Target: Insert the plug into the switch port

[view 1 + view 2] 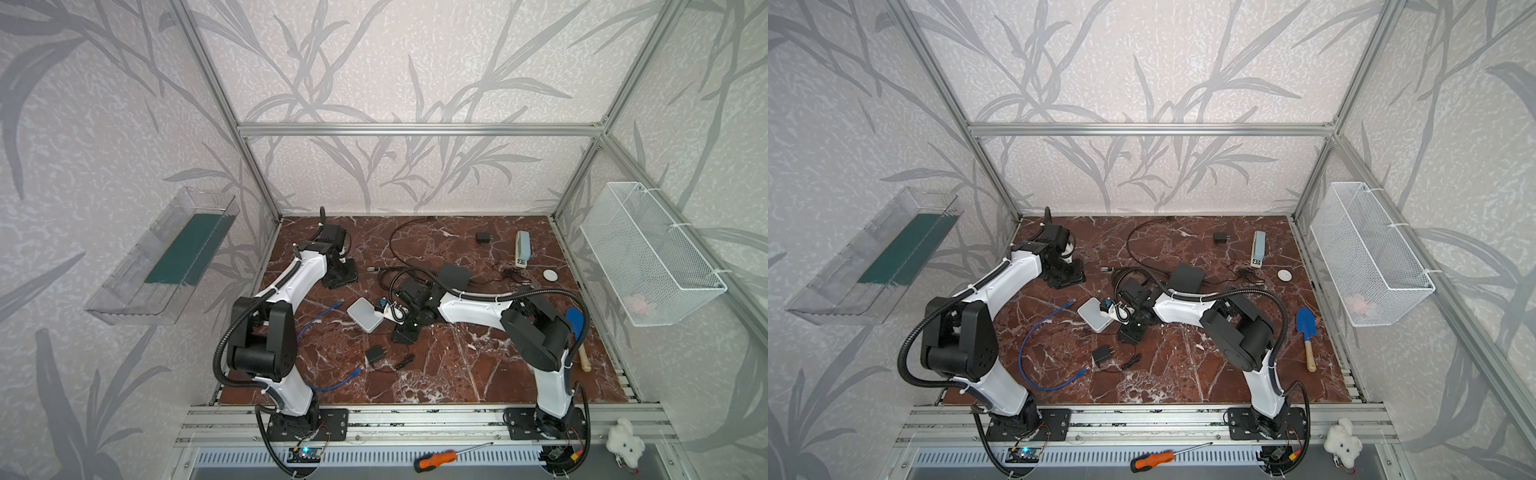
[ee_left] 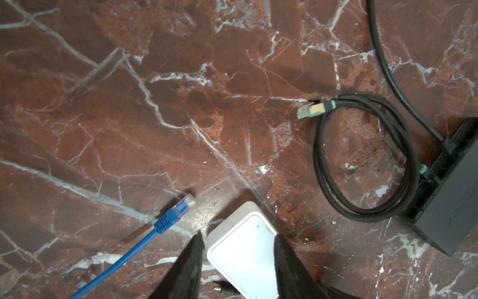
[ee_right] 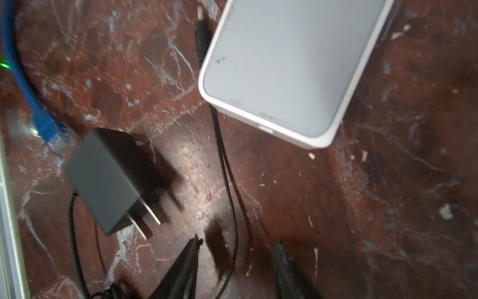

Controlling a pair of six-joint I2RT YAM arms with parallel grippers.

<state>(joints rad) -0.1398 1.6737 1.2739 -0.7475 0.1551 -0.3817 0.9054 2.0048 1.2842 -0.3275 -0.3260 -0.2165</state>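
On the marbled bench (image 1: pixel 457 374), the black adapter block (image 3: pixel 113 178) lies nearest. Its thin cord (image 3: pixel 227 176) runs between the parted fingers of the right end effector (image 3: pixel 238 242), which grips nothing. Just beyond, the plug (image 3: pixel 200 38) lies flat on the bench beside the near edge of the white switch (image 3: pixel 289 67), its tip bare; the port cannot be seen. A blue cable (image 2: pixel 165 222) ends left of the switch. Farther left, the left end effector (image 2: pixel 237 235) hangs half-spread and empty, apart from the switch. A dark grey slab (image 2: pixel 445 202) sits beyond.
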